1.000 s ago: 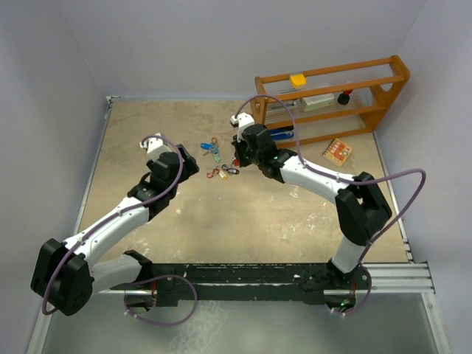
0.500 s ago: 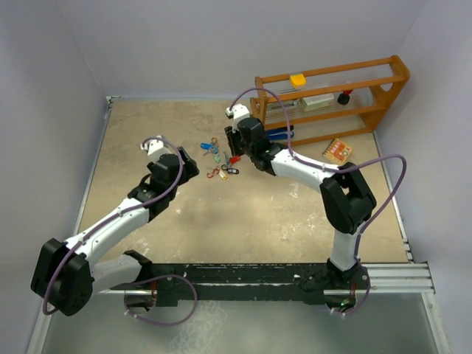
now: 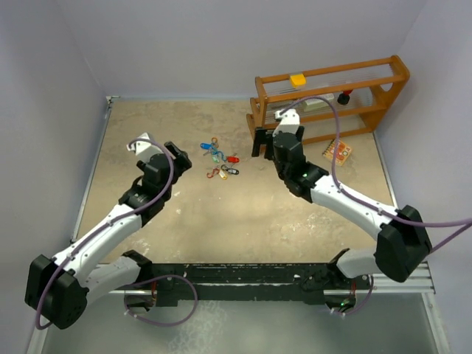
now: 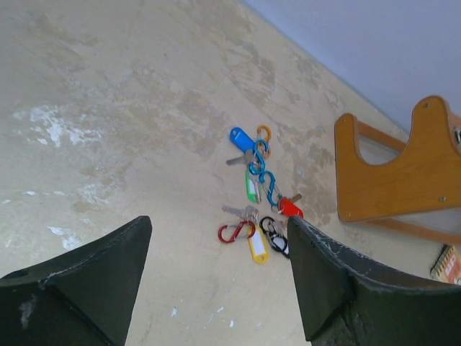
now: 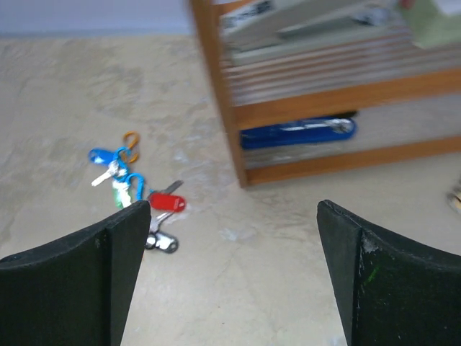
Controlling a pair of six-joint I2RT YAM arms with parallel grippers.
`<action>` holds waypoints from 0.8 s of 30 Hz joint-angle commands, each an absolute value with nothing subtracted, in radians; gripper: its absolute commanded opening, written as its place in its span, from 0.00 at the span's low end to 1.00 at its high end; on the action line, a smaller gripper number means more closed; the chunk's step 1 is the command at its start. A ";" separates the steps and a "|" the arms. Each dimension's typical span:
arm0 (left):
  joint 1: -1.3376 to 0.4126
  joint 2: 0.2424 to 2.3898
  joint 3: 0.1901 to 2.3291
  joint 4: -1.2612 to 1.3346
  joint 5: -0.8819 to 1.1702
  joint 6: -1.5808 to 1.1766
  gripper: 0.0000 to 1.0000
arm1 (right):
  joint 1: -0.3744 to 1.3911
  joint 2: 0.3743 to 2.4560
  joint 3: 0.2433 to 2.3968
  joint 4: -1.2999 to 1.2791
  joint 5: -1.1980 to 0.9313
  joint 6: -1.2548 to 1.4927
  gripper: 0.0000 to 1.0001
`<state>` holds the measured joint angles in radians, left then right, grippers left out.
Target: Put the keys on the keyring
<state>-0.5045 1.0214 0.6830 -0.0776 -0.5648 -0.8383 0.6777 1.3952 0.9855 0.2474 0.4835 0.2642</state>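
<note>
Right pincer (image 5: 232, 216) wide open and empty, hanging just beside the rack (image 5: 216, 86).
Left pincer (image 4: 217, 229) is open too and holds nothing. It faces the keys (image 4: 256, 194), which lie clustered on the table (image 4: 108, 108) between both arms, the red key (image 5: 167, 202) nearest the rack. Risk: keys and clips (image 4: 234, 232) lie tangled together, so a grip closing there may catch several pieces, or nudge the tiny ones apart.

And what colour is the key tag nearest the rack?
That key tag is red, clearest in the right wrist view.
</note>
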 commanded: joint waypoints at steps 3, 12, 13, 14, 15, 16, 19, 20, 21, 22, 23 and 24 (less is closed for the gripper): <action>-0.497 0.908 0.730 -0.099 -0.760 -0.869 0.73 | 0.667 1.283 0.917 0.058 0.979 0.670 1.00; -0.497 0.707 0.646 -0.077 -0.881 -0.856 0.74 | 0.663 1.135 0.752 0.210 1.017 0.631 1.00; -0.497 0.709 0.643 -0.077 -0.881 -0.857 0.74 | 0.664 1.127 0.744 0.219 1.020 0.619 1.00; -0.497 0.714 0.641 -0.077 -0.880 -0.860 0.74 | 0.664 1.114 0.735 0.223 1.030 0.621 1.00; -0.497 0.720 0.640 -0.074 -0.874 -0.863 0.74 | 0.663 1.102 0.722 0.236 1.039 0.619 1.00; -0.497 0.728 0.640 -0.074 -0.867 -0.864 0.74 | 0.663 1.088 0.710 0.256 1.043 0.607 1.00; -0.497 0.743 0.650 -0.079 -0.852 -0.866 0.74 | 0.660 1.049 0.687 0.284 1.037 0.580 1.00; -0.497 0.746 0.649 -0.075 -0.847 -0.866 0.74 | 0.661 1.039 0.682 0.295 1.034 0.566 1.00; -0.497 0.746 0.645 -0.069 -0.842 -0.866 0.74 | 0.661 1.030 0.674 0.307 1.029 0.554 1.00; -0.498 0.746 0.637 -0.059 -0.837 -0.865 0.74 | 0.661 1.021 0.666 0.324 1.023 0.544 1.00; -0.497 0.742 0.629 -0.048 -0.830 -0.865 0.74 | 0.661 1.012 0.653 0.347 1.014 0.528 1.00; -0.497 0.741 0.622 -0.038 -0.823 -0.864 0.74 | 0.659 1.006 0.641 0.377 0.999 0.509 1.00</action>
<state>-0.5041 0.7532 0.6437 -0.0914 -0.8410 -0.8551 0.6655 1.0447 0.6735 0.2478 0.9855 0.5758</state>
